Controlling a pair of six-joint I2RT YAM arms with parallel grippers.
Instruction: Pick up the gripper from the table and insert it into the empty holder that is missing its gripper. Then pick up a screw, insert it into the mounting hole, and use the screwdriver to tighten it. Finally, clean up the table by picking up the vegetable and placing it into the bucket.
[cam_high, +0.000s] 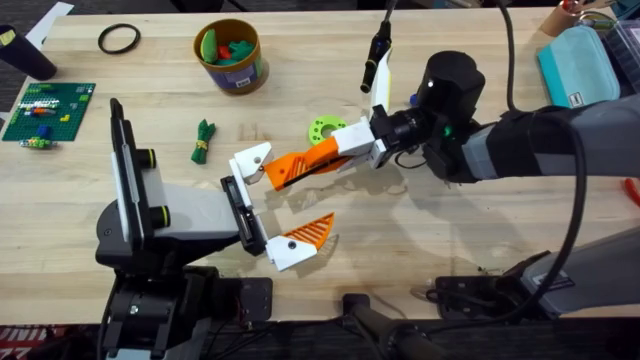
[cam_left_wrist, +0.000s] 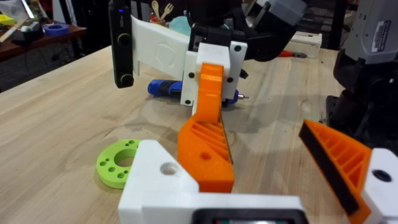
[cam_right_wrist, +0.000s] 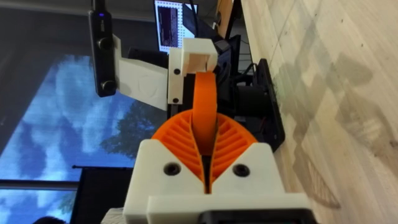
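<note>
Right arm (cam_high: 520, 140) reaching across toward the middle, jaws seemingly clamped; left gripper (cam_high: 275, 205) spread wide, raised.

Screwdriver (cam_left_wrist: 166, 89) perhaps half hidden

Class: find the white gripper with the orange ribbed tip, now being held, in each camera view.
Overhead: the gripper lies mid-table, between both arms.
Left wrist: gripper beside the lime-green disc.
Right wrist: gripper seen edge-on.
Shared landmark: the right hand clamped on its orange tip.
</note>
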